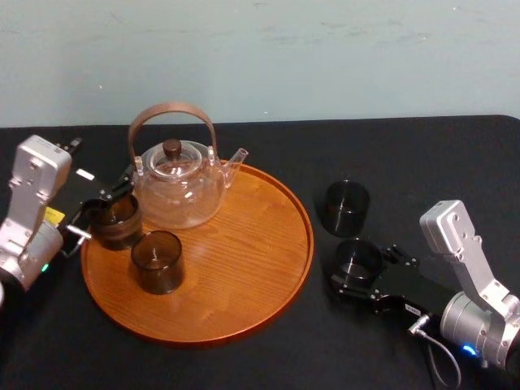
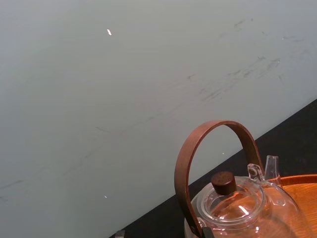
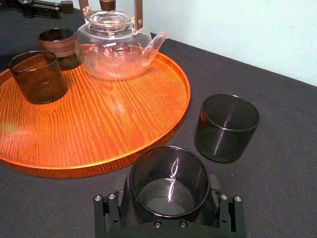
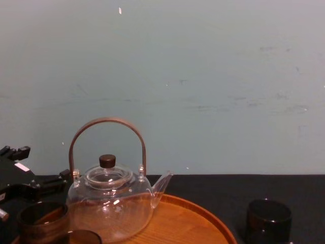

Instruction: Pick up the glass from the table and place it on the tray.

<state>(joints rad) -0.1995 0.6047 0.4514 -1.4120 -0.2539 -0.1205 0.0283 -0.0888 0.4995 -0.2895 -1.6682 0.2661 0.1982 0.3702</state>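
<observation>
A dark smoky glass [image 1: 358, 260] stands on the black table [image 1: 406, 154] just right of the round wooden tray [image 1: 244, 260]. My right gripper [image 1: 357, 272] is open around it. In the right wrist view the black fingers [image 3: 216, 193] stand on both sides of this glass [image 3: 168, 173]. A second dark glass [image 1: 347, 208] stands free on the table just beyond it. On the tray are a clear glass teapot [image 1: 179, 183] and two brownish glasses [image 1: 157, 262] [image 1: 115, 221]. My left gripper [image 1: 91, 213] sits at the tray's left rim, right beside the farther brownish glass.
The teapot's tall brown handle [image 1: 171, 110] arches over the tray's back left. The tray's right and front parts [image 3: 109, 124] are bare wood. A pale wall [image 4: 203, 76] stands behind the table. Open black cloth lies to the right and front.
</observation>
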